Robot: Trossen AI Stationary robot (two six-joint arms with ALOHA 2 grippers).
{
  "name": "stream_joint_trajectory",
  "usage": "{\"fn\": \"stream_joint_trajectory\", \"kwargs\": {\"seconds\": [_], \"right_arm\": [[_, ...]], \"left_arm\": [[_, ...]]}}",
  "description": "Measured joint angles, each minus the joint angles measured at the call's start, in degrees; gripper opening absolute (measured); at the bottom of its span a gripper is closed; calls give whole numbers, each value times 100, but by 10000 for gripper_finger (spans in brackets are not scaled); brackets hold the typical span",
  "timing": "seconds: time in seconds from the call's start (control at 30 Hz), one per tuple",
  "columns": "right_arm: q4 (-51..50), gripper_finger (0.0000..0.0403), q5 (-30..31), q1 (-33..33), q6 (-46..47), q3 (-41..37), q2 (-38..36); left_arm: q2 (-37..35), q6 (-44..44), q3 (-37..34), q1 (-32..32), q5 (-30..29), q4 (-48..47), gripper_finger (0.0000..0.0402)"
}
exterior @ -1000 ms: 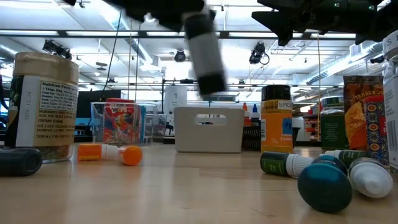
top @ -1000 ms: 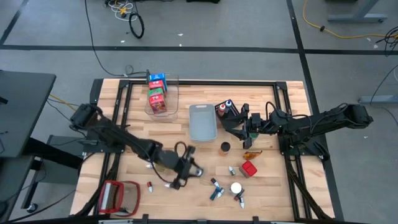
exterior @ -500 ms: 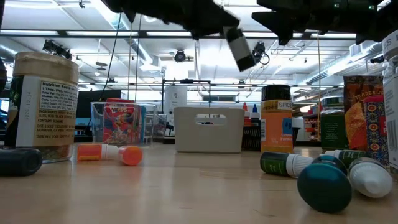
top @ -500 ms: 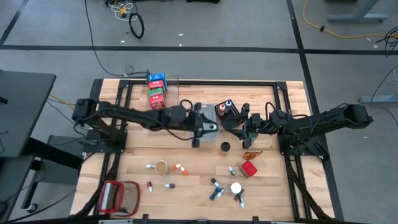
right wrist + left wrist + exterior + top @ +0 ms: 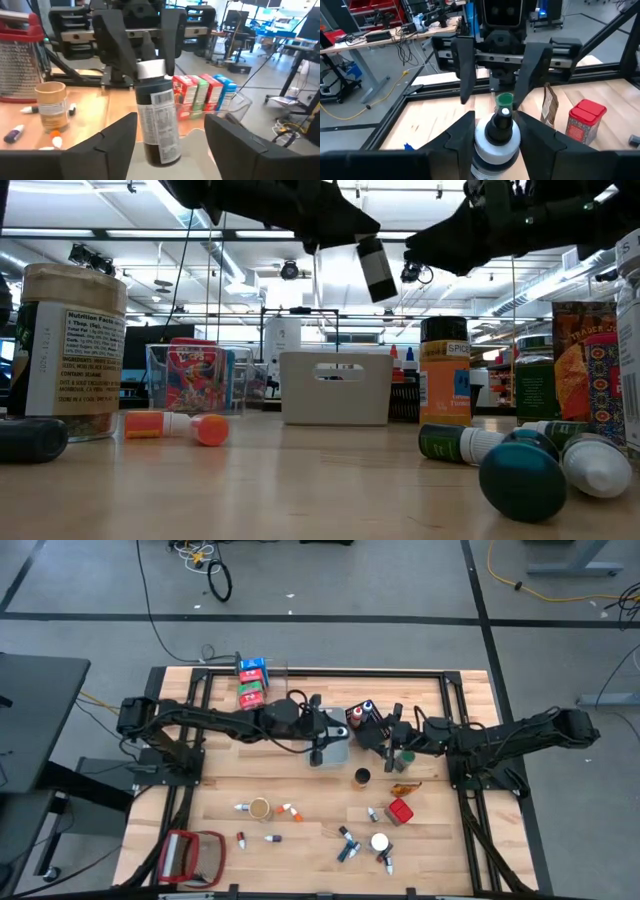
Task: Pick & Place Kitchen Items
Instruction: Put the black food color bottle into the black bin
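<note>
My left gripper [image 5: 318, 743] is shut on a dark bottle [image 5: 157, 120] with a white collar and black cap, and holds it above the grey bin [image 5: 326, 720] at mid-table. The low view shows the bottle [image 5: 376, 272] high above the tabletop. My right gripper [image 5: 372, 737] faces it from the table's right, open, with its fingers short of the bottle and nothing between them. A green-capped item [image 5: 405, 754] stands on the table beside my right wrist. More kitchen items lie near the front edge: a small jar [image 5: 260, 808], tiny bottles [image 5: 288, 810] and a red tin [image 5: 401, 811]. My left gripper pinches the bottle's upper end, at the white collar [image 5: 150, 69], between its two fingers [image 5: 171, 35]. They come nearly level from the table's left, slanting slightly down. The bottle hangs below them, a little tilted, lifted clear over the grey bin.
A clear bin [image 5: 262, 695] with red, green and blue cartons stands at the far left. A black bin [image 5: 360, 716] holding capped bottles sits right of the grey one. A brown jar [image 5: 361, 777] stands before them. A red-topped clear container stands at the front left corner.
My left gripper has carried the bottle from low over the table's front middle toward the far edge and right, rising, to above the grey bin; over the last half second it has barely shifted. My right gripper has tipped at the wrist, and the green-capped item now shows beside it.
</note>
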Motion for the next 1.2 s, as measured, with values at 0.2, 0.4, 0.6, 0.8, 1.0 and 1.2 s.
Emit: {"fn": "stream_joint_trajectory", "kwargs": {"seconds": [0.2, 0.4, 0.6, 0.8, 1.0, 1.2], "right_arm": [[481, 289, -556, 5, 30, 2, 274], [808, 297, -535, -27, -137, 297, 1031], [317, 284, -223, -36, -280, 1031, 1733], [152, 257, -186, -34, -283, 1248, 1928], [154, 225, -165, -36, -243, 1250, 1875], [-89, 197, 335, -36, -245, 1252, 1873]], "left_arm": [[0, -110, 0, 2, 86, 77, 129], [0, -107, 0, 1, 111, 180, 144], [0, -110, 0, 2, 110, 194, 129], [0, -109, 0, 2, 87, -47, 146], [0, -108, 0, 0, -159, -293, 133], [0, -94, 0, 2, -242, -265, 137]]}}
